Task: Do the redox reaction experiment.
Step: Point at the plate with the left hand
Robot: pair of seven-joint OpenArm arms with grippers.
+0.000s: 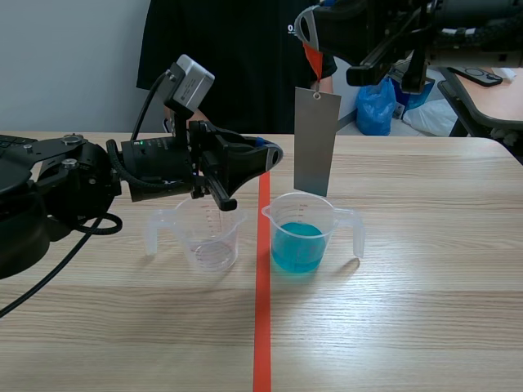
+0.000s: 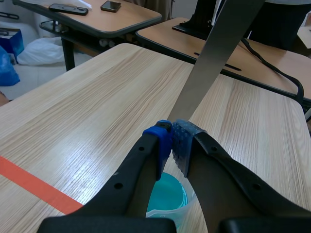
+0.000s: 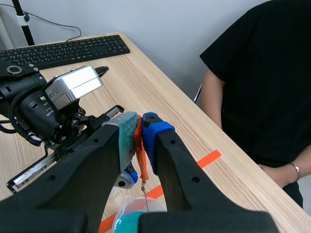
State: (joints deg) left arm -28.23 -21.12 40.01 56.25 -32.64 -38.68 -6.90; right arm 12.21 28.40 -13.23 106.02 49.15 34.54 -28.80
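Nearest me on the table (image 1: pixel 425 286), one orange-red tape line (image 1: pixel 262 327) runs away down the middle. I count two handled plastic measuring cups standing upright, one on each side of it: a clear cup (image 1: pixel 208 237) on the left that looks empty, and a cup of blue liquid (image 1: pixel 301 233) just right of the line.

My left gripper (image 1: pixel 274 155) hangs above the gap between them, its arm over the clear cup, pads pressed together on nothing. Its tips sit just beside the one grey metal plate (image 1: pixel 315 143); I cannot tell whether they touch it.

That plate hangs upright over the blue cup, its lower edge about level with the rim's far side and above the liquid. It dangles from one orange strap (image 1: pixel 312 61), which my right gripper (image 1: pixel 309 34) pinches tight from up high.

Beyond, one person (image 1: pixel 229 57) in a black shirt sits across the table. One keyboard (image 3: pixel 63 48) lies at the left end, and two phones (image 2: pixel 68 8) lie on a farther desk.
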